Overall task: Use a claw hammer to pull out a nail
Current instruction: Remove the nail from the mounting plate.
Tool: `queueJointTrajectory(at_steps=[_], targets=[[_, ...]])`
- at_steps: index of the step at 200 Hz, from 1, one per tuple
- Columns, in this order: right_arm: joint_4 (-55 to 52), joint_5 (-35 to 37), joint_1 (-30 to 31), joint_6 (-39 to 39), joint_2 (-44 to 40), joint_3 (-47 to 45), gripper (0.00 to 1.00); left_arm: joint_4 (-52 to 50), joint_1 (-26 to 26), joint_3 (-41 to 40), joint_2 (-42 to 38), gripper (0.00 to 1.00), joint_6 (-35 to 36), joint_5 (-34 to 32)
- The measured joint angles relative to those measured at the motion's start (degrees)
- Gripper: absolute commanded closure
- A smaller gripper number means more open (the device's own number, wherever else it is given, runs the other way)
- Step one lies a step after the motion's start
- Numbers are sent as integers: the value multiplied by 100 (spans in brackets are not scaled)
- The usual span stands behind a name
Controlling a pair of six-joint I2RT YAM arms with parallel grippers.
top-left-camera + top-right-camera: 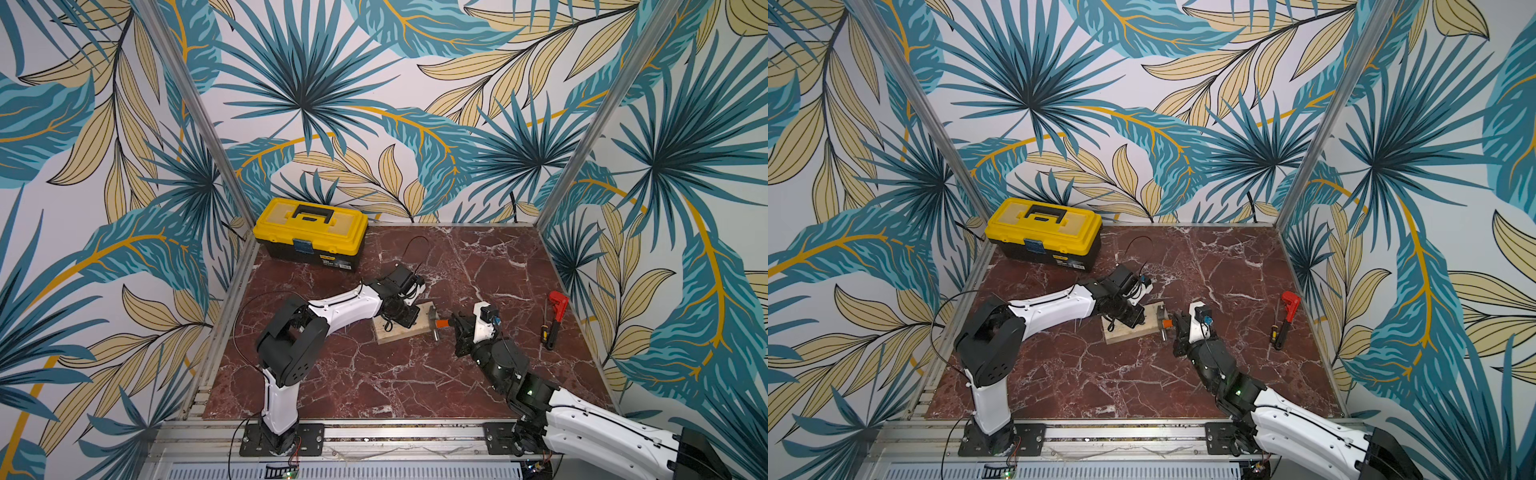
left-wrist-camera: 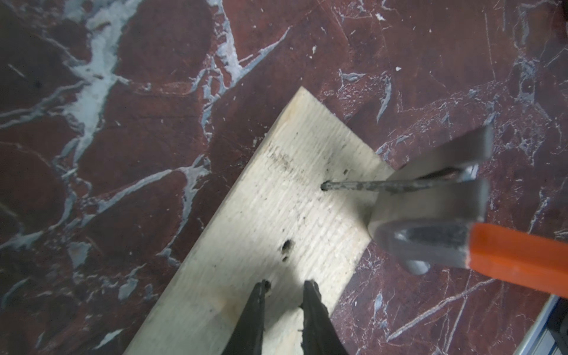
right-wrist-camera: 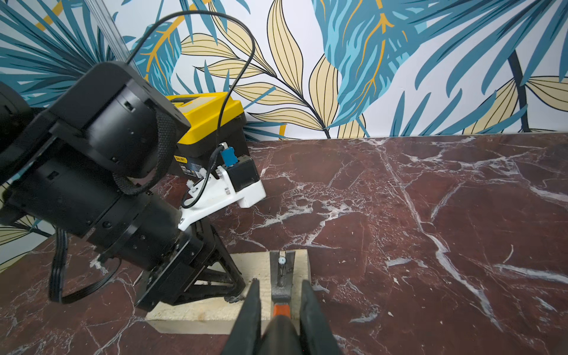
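**Steel claw seated on the nail, lever line set**

Near the middle of the tabletop [image 1: 415,386] lies the wooden board [image 2: 270,221]. I have the claw hammer [image 2: 430,215] at the board's right end, its handle running off toward the tabletop's right edge and pinched in the right tool [image 3: 279,284]. The nail [image 2: 384,184] leans out of its hole toward the hammer head, with its shaft lying in the fork. I judge the coming pull should rock along that handle line. The left tool [image 2: 286,282], narrowly spread around nothing, rests its tips on the board. The left wrist view shows the nail's shaft and hole, the right wrist view only its head, end-on. In both top views the nail is too small to make out.
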Motion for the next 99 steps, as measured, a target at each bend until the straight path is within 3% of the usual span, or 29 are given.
queueJointTrajectory(at_steps=[99], targets=[[-13,-4,48,61,-680,-428,100,-9,9,0,9,78,-96,7]])
